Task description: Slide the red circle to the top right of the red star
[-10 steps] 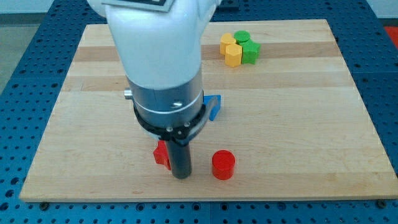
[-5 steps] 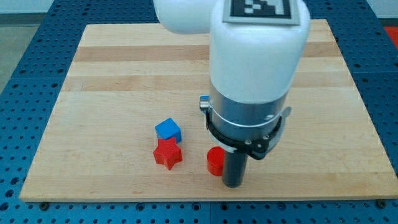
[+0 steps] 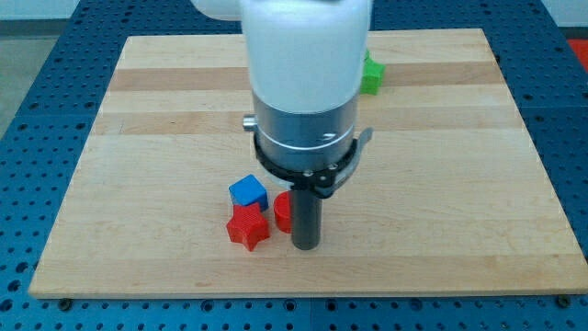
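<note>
My tip (image 3: 305, 246) is resting on the wooden board (image 3: 478, 184), gripping nothing, pressed against the red circle (image 3: 283, 211) from its right. That circle is sitting just right of the red star (image 3: 248, 227), with a blue cube (image 3: 248, 192) touching the star's top and a green block (image 3: 371, 75) peeking out near the view's top.

Two red blocks, a star (image 3: 247, 227) and a circle (image 3: 282, 211), one blue cube (image 3: 247, 191), seemingly one green block (image 3: 371, 75)

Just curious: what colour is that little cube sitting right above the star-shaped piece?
Blue. The cube touches the red star from above, clearest in the camera view.
</note>
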`<control>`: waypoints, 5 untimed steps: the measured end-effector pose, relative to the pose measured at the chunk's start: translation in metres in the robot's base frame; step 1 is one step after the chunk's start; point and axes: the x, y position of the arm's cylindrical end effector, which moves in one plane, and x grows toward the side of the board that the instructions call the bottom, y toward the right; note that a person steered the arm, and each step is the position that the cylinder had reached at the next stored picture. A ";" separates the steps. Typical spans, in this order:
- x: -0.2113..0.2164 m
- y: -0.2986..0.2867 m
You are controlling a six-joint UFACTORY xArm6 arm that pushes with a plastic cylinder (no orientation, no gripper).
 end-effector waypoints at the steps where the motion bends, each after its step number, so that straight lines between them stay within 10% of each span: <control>1: -0.005 0.015; 5: -0.120 0.046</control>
